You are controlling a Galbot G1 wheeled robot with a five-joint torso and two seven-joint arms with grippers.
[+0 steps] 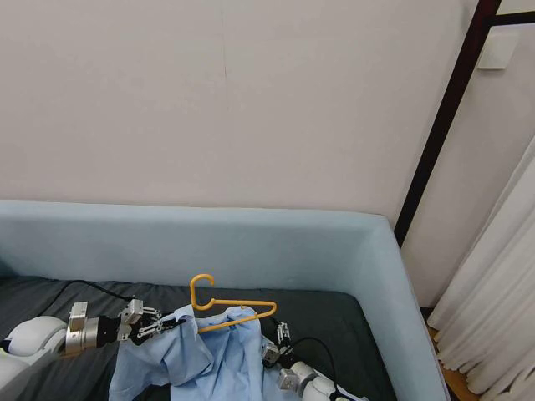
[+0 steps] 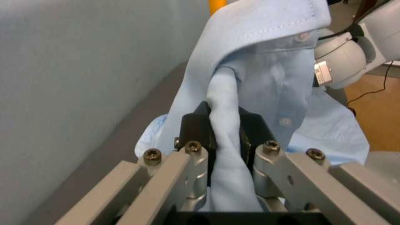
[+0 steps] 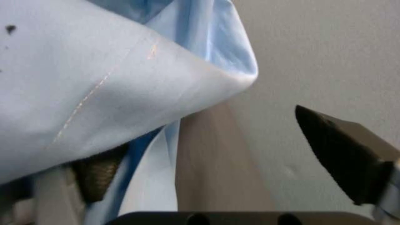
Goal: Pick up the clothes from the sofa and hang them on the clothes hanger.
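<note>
Layout. I am viewing the shirt [image 1: 196, 359] hanging over the seat of the sofa [image 1: 209, 242], the hanger [image 1: 226, 305] sitting at its collar. My left gripper [image 1: 155, 324] is touching the shirt's left side and my right gripper [image 1: 276, 338] is sitting at its right, below the hanger's end. The wall [image 1: 251, 100] is standing behind the sofa, with a curtain [image 1: 501, 292] to the right.

A plain off-white wall [image 1: 251, 100] rose behind the pale blue sofa [image 1: 251, 238], whose seat was dark grey. To the right of the sofa stood a dark slanting post [image 1: 435, 142], white curtains [image 1: 501, 301] and a strip of wooden floor [image 1: 456, 382].
</note>
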